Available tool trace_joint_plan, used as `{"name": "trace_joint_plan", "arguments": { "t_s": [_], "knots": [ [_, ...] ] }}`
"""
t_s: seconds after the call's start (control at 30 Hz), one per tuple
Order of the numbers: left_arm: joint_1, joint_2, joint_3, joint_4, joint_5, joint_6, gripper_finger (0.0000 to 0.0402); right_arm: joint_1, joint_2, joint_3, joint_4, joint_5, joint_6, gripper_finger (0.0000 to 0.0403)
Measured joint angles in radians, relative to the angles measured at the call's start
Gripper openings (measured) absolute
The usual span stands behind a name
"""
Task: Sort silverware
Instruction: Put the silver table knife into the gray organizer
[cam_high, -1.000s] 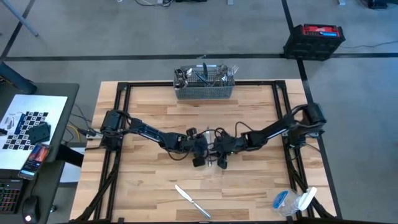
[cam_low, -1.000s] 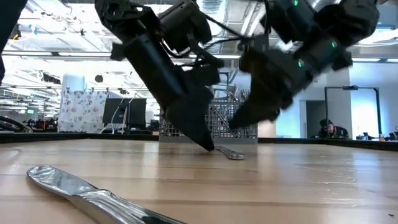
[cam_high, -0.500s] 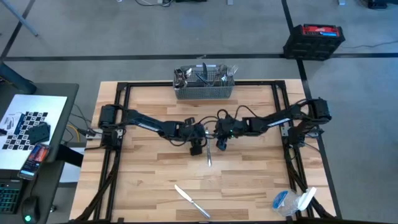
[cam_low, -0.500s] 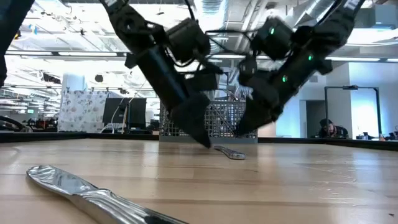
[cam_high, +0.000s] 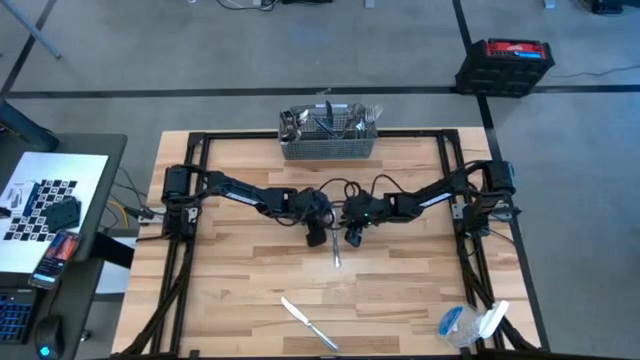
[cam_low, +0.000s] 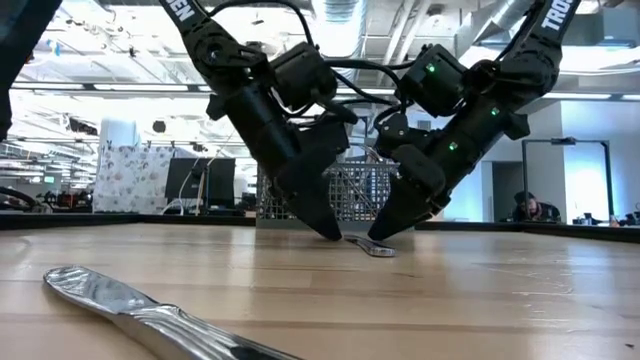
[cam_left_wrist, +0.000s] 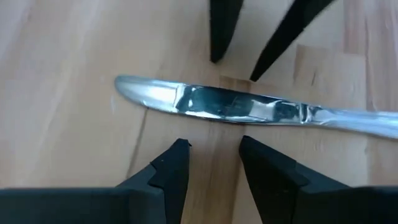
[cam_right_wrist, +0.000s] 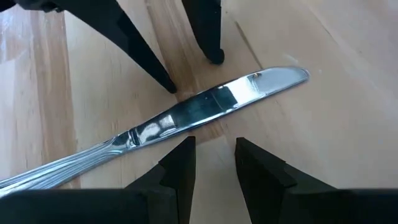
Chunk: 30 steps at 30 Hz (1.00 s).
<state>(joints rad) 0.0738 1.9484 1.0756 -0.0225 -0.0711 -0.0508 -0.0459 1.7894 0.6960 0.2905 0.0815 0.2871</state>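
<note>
A silver table knife lies flat on the wooden table near its middle, and both grippers stand close to it. My left gripper is on its left side and my right gripper on its right. Both slant down with their tips low over the table, as the low view shows around the knife. In the left wrist view the open left gripper sits just short of the blade. The open right gripper faces the same blade from the other side. Neither touches it.
A second table knife lies flat near the table's near edge and looms large in the low view. A grey wire-mesh basket holding several forks and spoons stands at the far edge. A clear plastic item sits at the near right corner.
Both grippers have drawn back from over the knife toward the table's far edge. The right one rose on the way and has come down again beside the blade. The knife has stayed where it was.
</note>
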Motion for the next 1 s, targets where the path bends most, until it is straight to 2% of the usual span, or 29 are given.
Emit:
{"name": "trace_joint_plan", "arguments": {
  "t_s": [0.1,0.17,0.3,0.4,0.63,1.0],
  "knots": [
    [0.000,0.000,0.000,0.017,-0.010,0.175,0.0136,-0.002,0.000,0.000,-0.001,-0.006,0.000,0.0102],
    [-0.006,0.001,0.000,0.039,-0.018,0.396,0.0134,-0.002,0.000,0.000,0.000,-0.006,0.000,0.0102],
    [-0.019,0.003,0.000,0.064,-0.054,0.944,0.0126,-0.002,0.001,0.000,-0.002,-0.005,0.000,0.0102],
    [-0.016,0.027,0.001,0.091,-0.063,1.196,0.0121,-0.002,0.001,0.000,-0.003,-0.006,0.000,0.0102],
    [-0.003,0.090,0.005,0.124,-0.059,1.308,0.0116,-0.001,0.001,-0.001,-0.006,-0.006,0.000,0.0102],
    [0.001,0.094,0.002,0.170,-0.012,1.312,0.0116,-0.009,0.001,0.000,-0.030,-0.010,-0.024,0.0102]
  ]
}}
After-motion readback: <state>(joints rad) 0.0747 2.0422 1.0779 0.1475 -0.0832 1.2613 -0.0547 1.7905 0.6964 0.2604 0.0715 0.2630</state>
